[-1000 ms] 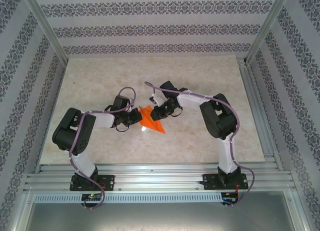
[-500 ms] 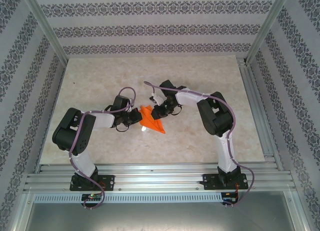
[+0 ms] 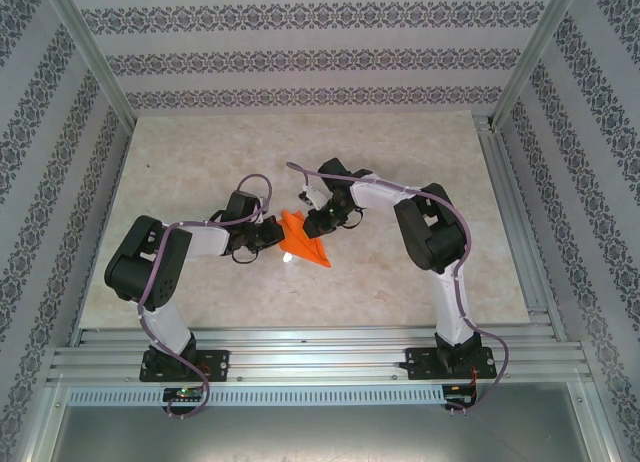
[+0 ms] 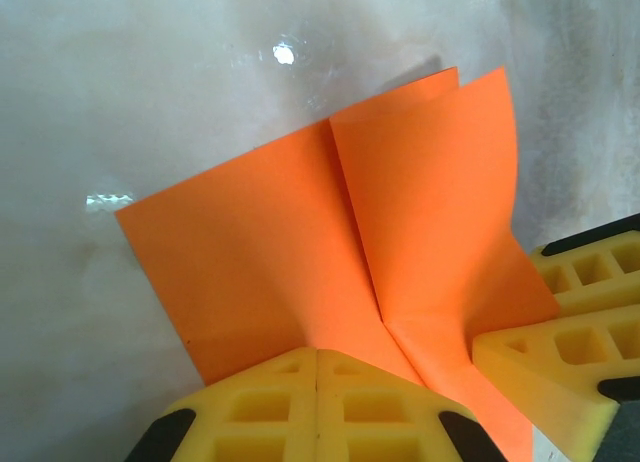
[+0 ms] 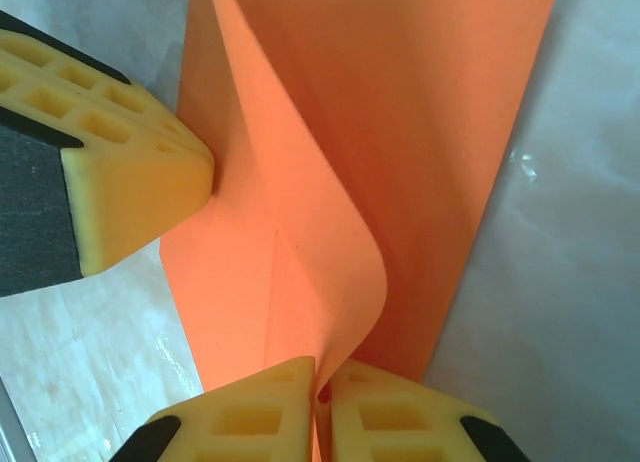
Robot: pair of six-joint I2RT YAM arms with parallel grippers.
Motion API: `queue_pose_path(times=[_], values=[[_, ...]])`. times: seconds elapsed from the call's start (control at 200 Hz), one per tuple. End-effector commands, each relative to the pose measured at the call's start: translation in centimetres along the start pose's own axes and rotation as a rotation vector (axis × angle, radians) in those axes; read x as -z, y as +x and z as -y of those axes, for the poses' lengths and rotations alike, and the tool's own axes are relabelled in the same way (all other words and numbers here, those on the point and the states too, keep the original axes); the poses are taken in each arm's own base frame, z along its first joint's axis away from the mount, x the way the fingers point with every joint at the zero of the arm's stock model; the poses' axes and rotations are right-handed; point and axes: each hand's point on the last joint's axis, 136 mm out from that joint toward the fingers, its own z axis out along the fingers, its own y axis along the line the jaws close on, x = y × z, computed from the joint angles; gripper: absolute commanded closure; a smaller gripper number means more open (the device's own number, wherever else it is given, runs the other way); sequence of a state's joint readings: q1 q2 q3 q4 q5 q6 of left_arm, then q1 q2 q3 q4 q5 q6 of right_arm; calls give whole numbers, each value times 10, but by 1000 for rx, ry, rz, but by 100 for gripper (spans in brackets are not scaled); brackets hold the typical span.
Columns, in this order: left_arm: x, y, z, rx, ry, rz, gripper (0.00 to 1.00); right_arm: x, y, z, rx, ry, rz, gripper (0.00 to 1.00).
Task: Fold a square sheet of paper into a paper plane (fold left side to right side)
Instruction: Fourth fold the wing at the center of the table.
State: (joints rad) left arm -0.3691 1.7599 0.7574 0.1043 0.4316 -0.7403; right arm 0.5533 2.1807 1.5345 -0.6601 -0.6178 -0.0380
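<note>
The orange sheet of paper (image 3: 303, 245) lies mid-table, folded to a pointed shape with a centre crease (image 4: 355, 232). My left gripper (image 3: 272, 234) is at its left edge. Its yellow fingers (image 4: 260, 407) are shut tight with the tips resting on the paper's near edge, and no paper shows between them. My right gripper (image 3: 318, 224) is at the sheet's upper right, slightly open around a flap (image 5: 320, 232) that curls up from the sheet into its fingers (image 5: 400, 422). The left gripper's tip (image 5: 140, 172) touches the paper beside that flap.
A small white shiny spot (image 3: 288, 260) sits on the marble tabletop (image 3: 400, 282) just left of the paper's point. Patterned walls and metal frame rails (image 3: 510, 222) enclose the table. Open tabletop surrounds the paper on all sides.
The right arm's wrist has shifted slightly left toward the paper. The left arm and the paper look unchanged.
</note>
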Motion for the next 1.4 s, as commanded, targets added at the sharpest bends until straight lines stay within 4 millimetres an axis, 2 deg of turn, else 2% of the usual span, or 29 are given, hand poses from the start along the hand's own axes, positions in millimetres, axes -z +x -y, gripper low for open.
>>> queue_pose_path(times=[0.0,0.185,0.52,0.784,0.954,1.234,1.394], values=[[-8,24,-30,19,-101,-56,100,1,-5,10,20,25,-8,89],[-9,23,-31,20,-103,-56,100,-1,-6,11,26,29,-16,89],[-9,23,-31,19,-102,-57,100,-15,4,25,-2,69,-67,89],[-10,25,-33,18,-111,-61,100,1,-10,12,24,43,-14,90],[-10,24,-33,19,-110,-62,100,-3,-4,22,13,69,-45,90],[-10,24,-33,19,-111,-61,100,-3,2,29,7,83,-52,90],[-1,16,-12,-7,-47,-42,100,-9,10,33,-5,89,-79,90]])
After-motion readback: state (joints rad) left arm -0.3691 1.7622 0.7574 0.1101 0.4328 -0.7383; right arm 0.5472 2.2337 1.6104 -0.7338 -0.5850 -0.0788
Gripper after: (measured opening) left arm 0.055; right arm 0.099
